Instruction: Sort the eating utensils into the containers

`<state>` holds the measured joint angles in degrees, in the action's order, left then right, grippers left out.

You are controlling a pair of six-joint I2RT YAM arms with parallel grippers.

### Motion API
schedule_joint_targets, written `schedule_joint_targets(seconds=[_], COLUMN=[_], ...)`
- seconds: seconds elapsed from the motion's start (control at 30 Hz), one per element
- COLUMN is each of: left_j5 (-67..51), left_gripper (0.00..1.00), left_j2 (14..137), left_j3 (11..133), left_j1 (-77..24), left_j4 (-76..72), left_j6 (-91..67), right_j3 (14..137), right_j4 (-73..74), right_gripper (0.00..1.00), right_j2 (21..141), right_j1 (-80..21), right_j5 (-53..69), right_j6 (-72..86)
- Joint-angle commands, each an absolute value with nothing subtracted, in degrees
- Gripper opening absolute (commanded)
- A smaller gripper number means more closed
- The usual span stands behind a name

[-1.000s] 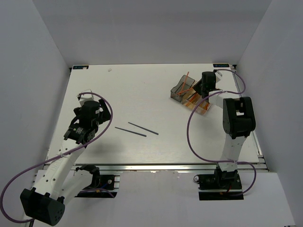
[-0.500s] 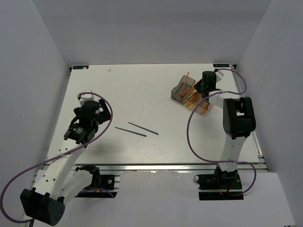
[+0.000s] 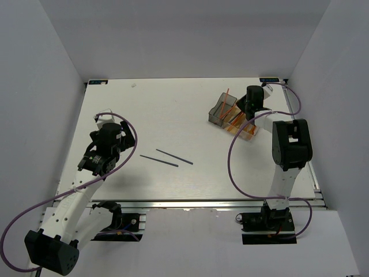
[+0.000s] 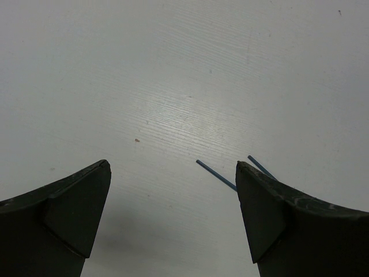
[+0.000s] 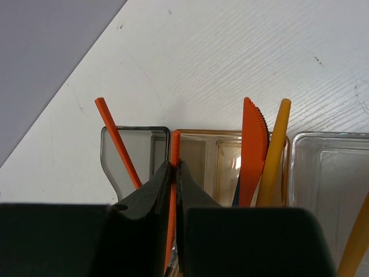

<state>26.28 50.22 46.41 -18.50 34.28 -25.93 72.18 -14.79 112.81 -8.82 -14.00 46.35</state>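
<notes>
In the top view, two dark blue-grey sticks [image 3: 157, 159] [image 3: 174, 156] lie side by side mid-table. My left gripper [image 3: 91, 163] hovers open to their left; in the left wrist view both sticks [image 4: 216, 175] [image 4: 260, 166] poke out beside its right finger, with nothing between the jaws [image 4: 173, 167]. The joined containers stand at the back right: smoky grey [image 5: 151, 144], amber [image 5: 216, 156] and clear [image 5: 328, 173]. Over them, my right gripper [image 5: 174, 164] is shut on an orange stick [image 5: 175, 144] standing at the wall between the grey and amber bins.
Another orange stick [image 5: 118, 141] leans in the grey bin. An orange knife [image 5: 253, 144] and a yellow utensil [image 5: 275, 150] stand in the amber bin. The enclosure's back wall [image 3: 334, 86] rises close behind the containers [image 3: 233, 118].
My right gripper's jaws have closed onto the orange stick above the bins. The left arm and the two dark sticks have not moved.
</notes>
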Motion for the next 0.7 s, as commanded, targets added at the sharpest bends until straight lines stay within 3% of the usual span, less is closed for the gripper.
schedule_joint_targets(seconds=[0.0, 0.67], left_j5=[25.93, 25.66], left_gripper=[0.98, 0.98], left_j2=[50.10, 50.01], left_j3=[46.05, 46.14], left_j1=[-18.37, -18.37], left_j4=[33.57, 33.49], left_j6=[-25.66, -25.49], right_j3=[72.16, 82.09], right_j4=[-15.21, -11.78], right_gripper=[0.07, 0.12], right_j2=[109.69, 116.54], right_j1=[-9.32, -10.81], right_j5=[-16.00, -13.19], right_j6=[45.70, 42.10])
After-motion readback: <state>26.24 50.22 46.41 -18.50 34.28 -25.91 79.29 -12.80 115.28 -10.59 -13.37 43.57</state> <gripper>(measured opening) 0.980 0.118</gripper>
